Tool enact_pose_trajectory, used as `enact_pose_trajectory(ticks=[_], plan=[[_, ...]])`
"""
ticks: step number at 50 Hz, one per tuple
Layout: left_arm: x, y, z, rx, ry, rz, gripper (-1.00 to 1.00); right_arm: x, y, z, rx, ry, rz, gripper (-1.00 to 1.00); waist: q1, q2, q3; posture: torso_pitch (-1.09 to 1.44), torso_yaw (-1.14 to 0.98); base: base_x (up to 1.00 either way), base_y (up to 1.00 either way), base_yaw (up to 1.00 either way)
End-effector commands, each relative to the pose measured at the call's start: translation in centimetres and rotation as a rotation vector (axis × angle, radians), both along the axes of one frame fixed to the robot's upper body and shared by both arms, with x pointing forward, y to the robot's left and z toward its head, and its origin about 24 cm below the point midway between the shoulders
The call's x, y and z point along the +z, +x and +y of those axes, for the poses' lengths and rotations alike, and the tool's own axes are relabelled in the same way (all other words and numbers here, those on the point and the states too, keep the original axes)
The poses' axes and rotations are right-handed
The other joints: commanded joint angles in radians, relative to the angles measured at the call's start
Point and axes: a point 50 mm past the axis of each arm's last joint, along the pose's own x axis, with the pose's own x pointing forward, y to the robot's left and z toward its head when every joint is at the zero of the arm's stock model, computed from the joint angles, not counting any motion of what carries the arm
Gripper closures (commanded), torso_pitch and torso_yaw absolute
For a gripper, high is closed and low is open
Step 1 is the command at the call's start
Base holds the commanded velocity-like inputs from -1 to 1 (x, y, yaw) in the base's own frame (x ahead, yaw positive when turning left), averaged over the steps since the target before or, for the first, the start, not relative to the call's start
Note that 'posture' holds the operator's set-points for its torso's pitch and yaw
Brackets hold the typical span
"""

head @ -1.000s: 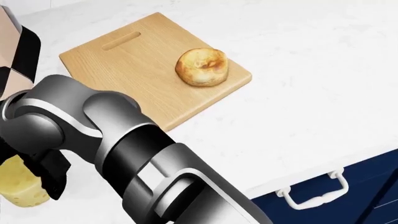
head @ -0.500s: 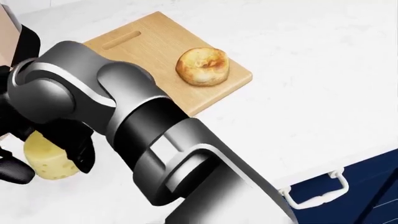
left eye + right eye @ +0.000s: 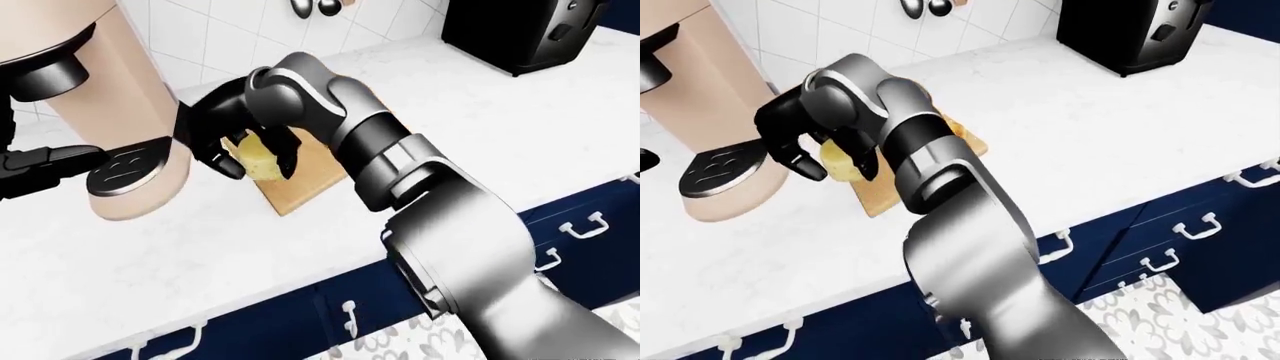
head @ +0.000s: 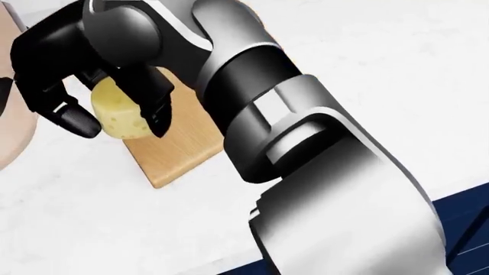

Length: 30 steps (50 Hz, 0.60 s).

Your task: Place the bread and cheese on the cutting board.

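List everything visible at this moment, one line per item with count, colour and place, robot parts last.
cheese: one, pale yellow with holes, held over the cutting board's left edge in the head view.
cutting board: one, light wood, on the counter, mostly hidden by the arm.
counter: one, white marble.
coffee machine: one, beige with black parts, left of the left-eye view.
black appliance: one, top right of the right-eye view.
cabinet drawers: navy, white handles, below the counter.
wall tiles: white, top.
right hand: one, black, closed round the cheese.
right arm: one, grey and black.
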Motion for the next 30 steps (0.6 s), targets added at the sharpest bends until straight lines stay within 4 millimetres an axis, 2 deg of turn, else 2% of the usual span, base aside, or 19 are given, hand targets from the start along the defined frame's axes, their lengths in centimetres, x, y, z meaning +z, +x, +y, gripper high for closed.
enact_pose_trajectory(ticks=[1, 11, 21, 30], plan=[[1.5, -0.6, -0.1, 0.007, 0.038, -0.078, -1.00, 2.5, -0.4, 0.2, 0.012, 0.066, -0.079, 1.00, -0.001, 0.011, -0.026, 0.00, 0.00, 0.00, 0.00, 0.00], [1.5, -0.6, -0.1, 0.008, 0.037, -0.078, -1.00, 3.0, 0.8, -1.0, -0.073, 0.145, -0.135, 1.00, 0.003, 0.007, -0.027, 0.00, 0.00, 0.00, 0.00, 0.00], [1.3, -0.6, 0.0, 0.008, 0.034, -0.076, -1.00, 2.0, 2.0, -2.3, -0.138, 0.118, -0.154, 1.00, 0.007, 0.002, -0.027, 0.00, 0.00, 0.00, 0.00, 0.00], [1.1, -0.6, -0.1, 0.006, 0.034, -0.072, -1.00, 2.0, 2.8, -3.5, -0.188, 0.137, -0.177, 1.00, 0.010, -0.003, -0.028, 0.00, 0.00, 0.00, 0.00, 0.00]])
